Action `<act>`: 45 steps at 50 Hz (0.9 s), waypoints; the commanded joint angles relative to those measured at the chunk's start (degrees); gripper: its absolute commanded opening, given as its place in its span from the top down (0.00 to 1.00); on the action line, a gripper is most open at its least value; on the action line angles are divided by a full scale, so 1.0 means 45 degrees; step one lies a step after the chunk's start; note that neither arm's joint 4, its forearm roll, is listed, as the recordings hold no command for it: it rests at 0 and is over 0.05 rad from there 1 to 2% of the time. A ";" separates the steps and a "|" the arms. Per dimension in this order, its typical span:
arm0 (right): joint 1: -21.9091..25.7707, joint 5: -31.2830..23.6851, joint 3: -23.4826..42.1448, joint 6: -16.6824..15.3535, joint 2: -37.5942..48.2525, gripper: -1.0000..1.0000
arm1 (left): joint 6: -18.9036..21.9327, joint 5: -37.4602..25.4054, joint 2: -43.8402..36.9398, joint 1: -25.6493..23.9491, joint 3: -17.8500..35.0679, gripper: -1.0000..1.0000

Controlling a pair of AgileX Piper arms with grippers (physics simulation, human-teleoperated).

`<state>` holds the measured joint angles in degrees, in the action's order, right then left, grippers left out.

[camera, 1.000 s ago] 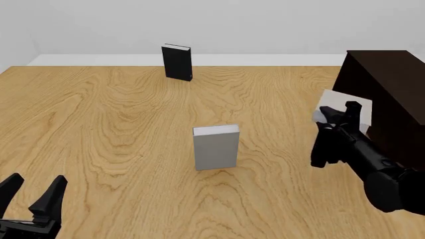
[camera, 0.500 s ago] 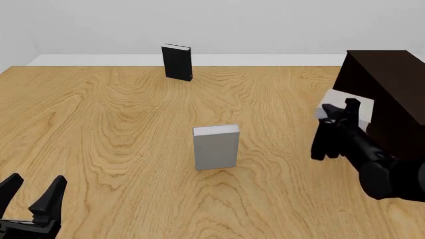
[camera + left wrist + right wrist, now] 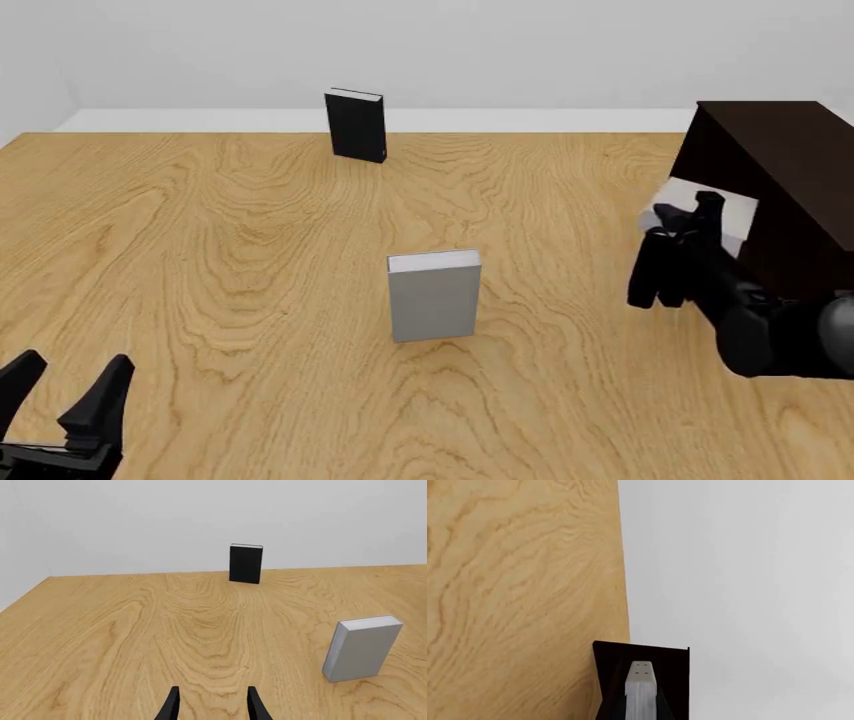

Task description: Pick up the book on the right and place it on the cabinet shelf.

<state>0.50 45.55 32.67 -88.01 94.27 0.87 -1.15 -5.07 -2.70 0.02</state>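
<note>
The table (image 3: pixel 200 250) fills the front view. The cabinet (image 3: pixel 781 190) stands at its 3 o'clock edge, dark and boxy. The right gripper (image 3: pixel 687 222) is clenched on the book (image 3: pixel 707 215), holding it off the table against the cabinet's open side; whether it already rests on the shelf (image 3: pixel 675 680) is hard to say. In the right wrist view the book's edge points into the dark opening. The twin (image 3: pixel 434 296) stands upright at centre, the black book (image 3: pixel 356 125) upright at 12 o'clock. The left gripper (image 3: pixel 64 392) hangs at 7 o'clock, fingers spread and released.
</note>
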 commanded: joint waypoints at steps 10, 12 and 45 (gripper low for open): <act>-0.0631 0.0083 0.0843 0.0047 0.0559 1.00 | 0.0032 -0.0114 0.0067 0.0045 -0.0001 0.00; -0.0627 0.0036 0.0871 0.0035 0.0547 1.00 | 0.0042 -0.0083 0.0037 0.0041 -0.0001 0.00; -0.1733 -0.0135 0.1554 0.0231 0.1120 1.00 | 0.0037 -0.0045 -0.0004 0.0041 -0.0001 0.00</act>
<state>-5.89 44.23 38.26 -88.17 98.84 1.00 -1.17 -5.20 -2.50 0.01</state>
